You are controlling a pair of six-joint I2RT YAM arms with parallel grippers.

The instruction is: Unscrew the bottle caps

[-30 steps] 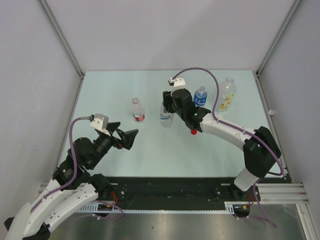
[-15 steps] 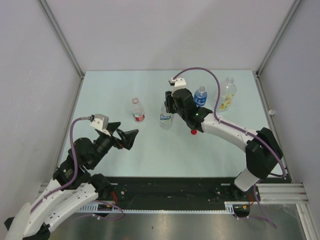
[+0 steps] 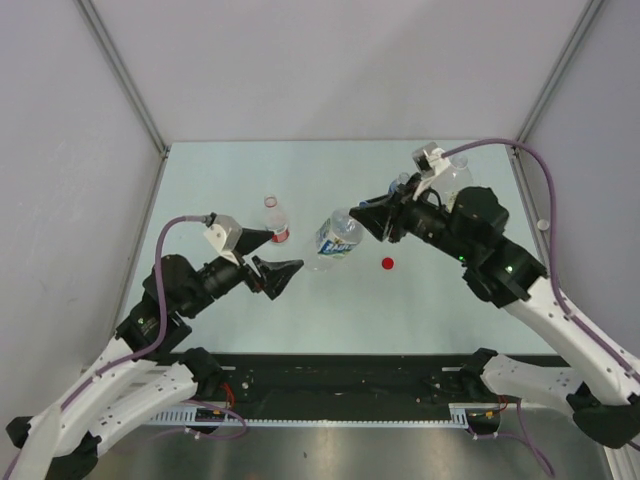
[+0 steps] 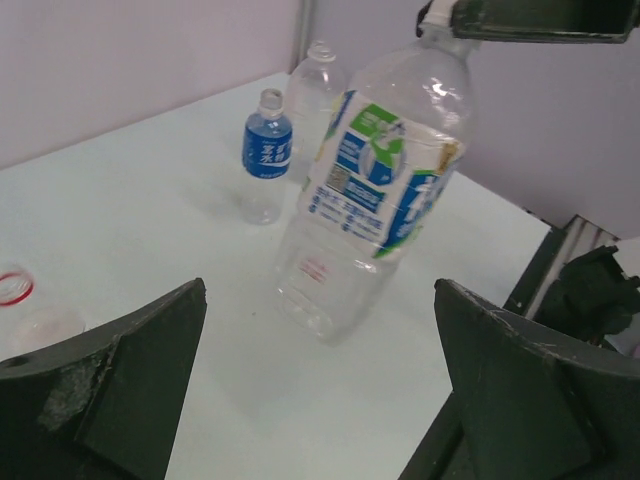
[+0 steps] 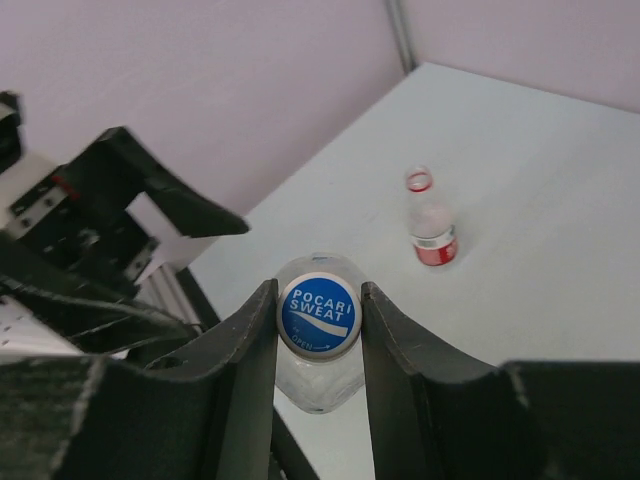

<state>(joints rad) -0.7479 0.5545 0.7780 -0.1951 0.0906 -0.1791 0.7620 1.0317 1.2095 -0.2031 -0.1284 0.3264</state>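
My right gripper [image 5: 318, 305] is shut on the blue cap [image 5: 318, 318] of the white-and-blue-labelled bottle [image 3: 338, 238]. That bottle hangs tilted above the table, its base toward my left gripper [image 3: 283, 259]. My left gripper [image 4: 320, 292] is open, and the bottle's base [image 4: 330, 290] sits just beyond its fingertips without touching them. The red-labelled bottle [image 5: 433, 225] stands uncapped with a red ring on its neck. A red cap [image 3: 388, 264] lies loose on the table. The blue-labelled bottle [image 4: 267, 150] and the larger bottle [image 4: 315, 85] stand at the back.
The enclosure's walls close in the table [image 3: 220, 180] on three sides. The right arm [image 3: 480, 235] partly hides the blue-labelled and larger bottles in the top view. The red-labelled bottle [image 3: 273, 215] stands close behind my left gripper.
My right gripper closed on the blue cap, lifted the bottle off the table and tilted it toward the left. My left gripper moved right toward the bottle's base.
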